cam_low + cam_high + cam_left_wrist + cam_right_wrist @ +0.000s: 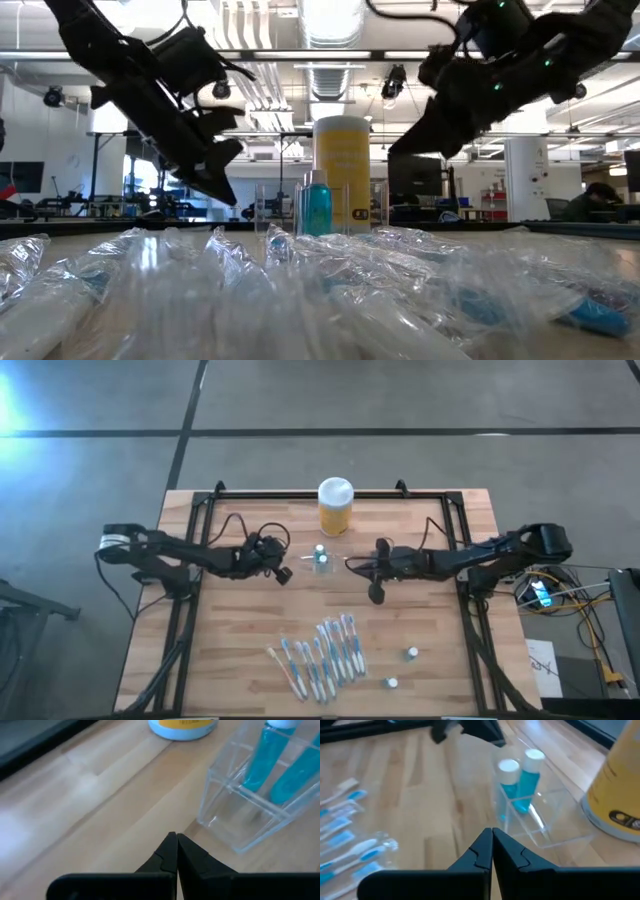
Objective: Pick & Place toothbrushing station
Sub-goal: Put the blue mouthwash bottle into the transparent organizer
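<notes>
1. Two arms meet you in the high view, flanking the station (322,559) at mid-tabletop (230,650). The left gripper (283,574) sits just beside it on one side, the right gripper (377,596) near it on the other. A yellow jar (335,506) stands behind the station. Wrapped toothbrushes (322,653) lie fanned near the front edge, with two small bottles (411,653) off toward the right arm.

2. Low view: both arms hang above the tabletop with neither gripper down at the station. You see a teal bottle (316,208) standing in front of the jar, and clear wrappers fill the foreground. The station's walls barely show here.

3. Left wrist view: your left fingers (170,851) are pressed together, holding nothing, pointed at the station's near corner. Only the wrist views show the clear walls properly; this one shows two teal bottles (259,762) standing inside.

4. Right wrist view: your right fingers (485,849) are likewise closed and empty, aimed at the station from the other side. The toothbrushes lie well apart from it.

5. Judged from all this, you are between picks, with two bottles already in the station. Your next move calls for opening one pair of fingers, then choosing a piece and lowering onto it.
</notes>
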You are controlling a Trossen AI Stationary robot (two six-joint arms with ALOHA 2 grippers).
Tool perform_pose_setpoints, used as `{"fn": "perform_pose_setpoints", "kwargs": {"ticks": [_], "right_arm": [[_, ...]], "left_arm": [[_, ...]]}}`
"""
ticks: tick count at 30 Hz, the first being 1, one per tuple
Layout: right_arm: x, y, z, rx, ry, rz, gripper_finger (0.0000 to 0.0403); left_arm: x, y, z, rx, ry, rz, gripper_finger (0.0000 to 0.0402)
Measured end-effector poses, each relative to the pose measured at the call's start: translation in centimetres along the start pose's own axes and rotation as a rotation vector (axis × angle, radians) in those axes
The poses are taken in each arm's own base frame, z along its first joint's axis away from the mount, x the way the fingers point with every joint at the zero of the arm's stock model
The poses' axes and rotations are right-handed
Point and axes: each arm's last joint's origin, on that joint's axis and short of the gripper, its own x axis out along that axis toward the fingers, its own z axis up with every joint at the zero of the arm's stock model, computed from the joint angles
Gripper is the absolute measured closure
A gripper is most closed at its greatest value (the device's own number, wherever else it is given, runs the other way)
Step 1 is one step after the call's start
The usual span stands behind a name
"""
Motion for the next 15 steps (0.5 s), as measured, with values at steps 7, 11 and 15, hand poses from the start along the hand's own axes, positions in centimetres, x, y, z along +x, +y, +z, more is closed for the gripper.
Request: {"fn": "perform_pose_setpoints", "kwargs": {"ticks": [7, 11, 15], "right_arm": [[-3.9, 2.6, 1.7, -0.047, -0.07, 0.126, 0.0394], [-7.2, 4.0, 3.1, -0.031, -0.076, 0.205, 0.0394], [-10.4, 5.4, 4.1, -0.011, 0.014, 0.193, 0.0394]], "left_arm": [[-3.0, 0.6, 1.3, 0.202, -0.114, -0.054, 0.0399], [-5.5, 1.0, 2.1, 0.295, -0.216, -0.114, 0.0399], [-7.8, 1.5, 2.6, 0.361, -0.298, -0.274, 0.0399]]}}
